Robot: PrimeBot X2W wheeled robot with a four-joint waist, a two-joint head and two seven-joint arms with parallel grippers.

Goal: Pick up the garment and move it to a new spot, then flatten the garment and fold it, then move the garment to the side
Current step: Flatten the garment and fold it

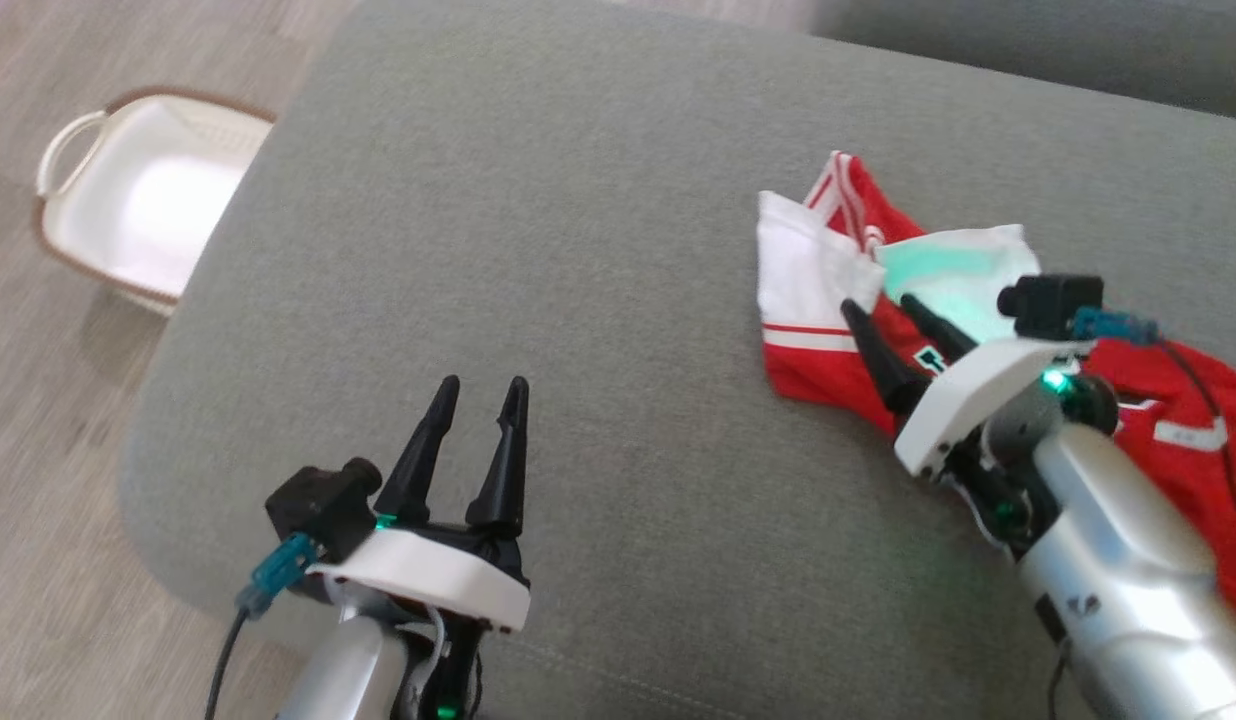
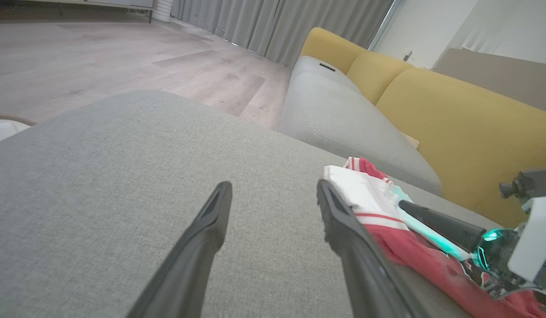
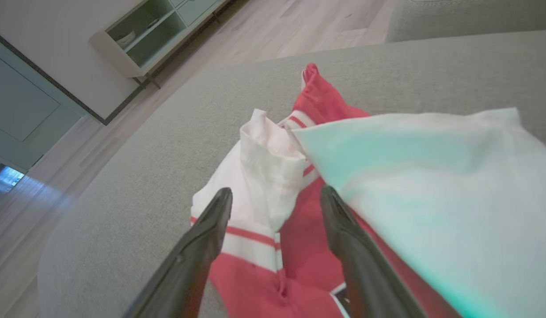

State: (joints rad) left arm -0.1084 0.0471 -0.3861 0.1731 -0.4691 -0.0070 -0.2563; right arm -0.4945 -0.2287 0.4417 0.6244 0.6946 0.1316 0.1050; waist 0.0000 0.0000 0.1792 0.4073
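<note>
The garment is a red and white jersey lying crumpled on the right part of a grey cushion. My right gripper hovers just over the garment, open, its two dark fingers spread above the white sleeve and red cloth. Nothing is pinched between them. My left gripper stands open over bare cushion at the lower left, well away from the garment. In the left wrist view the right gripper's finger lies over the cloth.
A white laundry basket stands on the wooden floor off the cushion's left edge. A yellow-backed sofa rises beyond the cushion. The left and middle of the cushion are bare grey fabric.
</note>
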